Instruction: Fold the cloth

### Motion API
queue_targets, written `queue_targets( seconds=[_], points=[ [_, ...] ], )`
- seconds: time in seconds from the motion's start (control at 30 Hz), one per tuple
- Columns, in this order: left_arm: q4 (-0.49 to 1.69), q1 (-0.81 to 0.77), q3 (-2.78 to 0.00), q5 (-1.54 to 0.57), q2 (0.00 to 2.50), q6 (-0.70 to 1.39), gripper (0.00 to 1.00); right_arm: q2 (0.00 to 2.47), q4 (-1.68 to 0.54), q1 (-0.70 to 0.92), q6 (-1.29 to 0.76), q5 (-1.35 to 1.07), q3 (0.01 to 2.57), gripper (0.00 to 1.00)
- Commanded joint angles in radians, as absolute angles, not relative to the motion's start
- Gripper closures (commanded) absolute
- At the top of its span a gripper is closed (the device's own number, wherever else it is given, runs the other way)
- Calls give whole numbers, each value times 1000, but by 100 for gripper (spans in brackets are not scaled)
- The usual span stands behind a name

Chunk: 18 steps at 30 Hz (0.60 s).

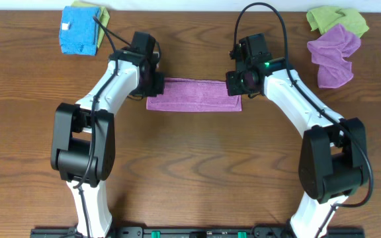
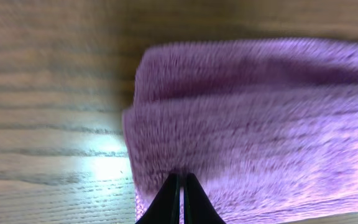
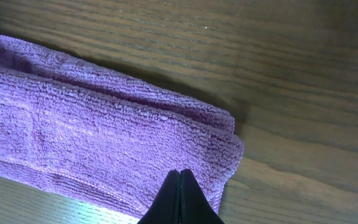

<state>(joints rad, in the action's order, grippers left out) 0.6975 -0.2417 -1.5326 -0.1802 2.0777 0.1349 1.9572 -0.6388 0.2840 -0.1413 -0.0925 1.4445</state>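
- At table [image 1: 190,165] centre, seen from overhead, the purple cloth [image 1: 194,94] lies flat as a long, narrow strip, its long side running from 9 o'clock to 3 o'clock.
- The right wrist view shows stacked layers at the strip's end, so it is already folded at least once.
- The left gripper [image 2: 180,186] sits at the 9 o'clock end of the strip. Its fingers are drawn together with only a thin sliver between the tips, which lie over the cloth's near edge.
- The left wrist picture is blurred; whether any fabric is pinched cannot be told.
- The right gripper [image 3: 179,180] sits at the 3 o'clock end, near the corner. Its fingers are pressed fully together over the fabric; a pinch cannot be confirmed here either.
- Toward 10 o'clock on the table lies a blue cloth [image 1: 78,30], resting partly on a green cloth [image 1: 88,6].
- Toward 2 o'clock lie a second green cloth [image 1: 336,18] and, touching it on the 6 o'clock side, a crumpled purple cloth [image 1: 334,53]. Both are well apart from the strip.
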Motion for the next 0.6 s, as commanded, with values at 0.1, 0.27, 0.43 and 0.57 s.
queue_targets(
  seconds=[0.1,0.27,0.43,0.57],
  points=[
    [691,-263,-1501,-181,2048,146,95,1966,-640,282,-152,-82,1443,99],
    [715,-263,-1530,-183,2034,144,94,1936,-641,282,-152,-113,1456,99],
    [725,-263,-1573,-139,1981,134,94,1873,-632,282,-144,-109,1480,99],
    [723,-263,-1571,-106,1966,134,94,1875,-641,282,-141,-101,1475,99]
  ],
)
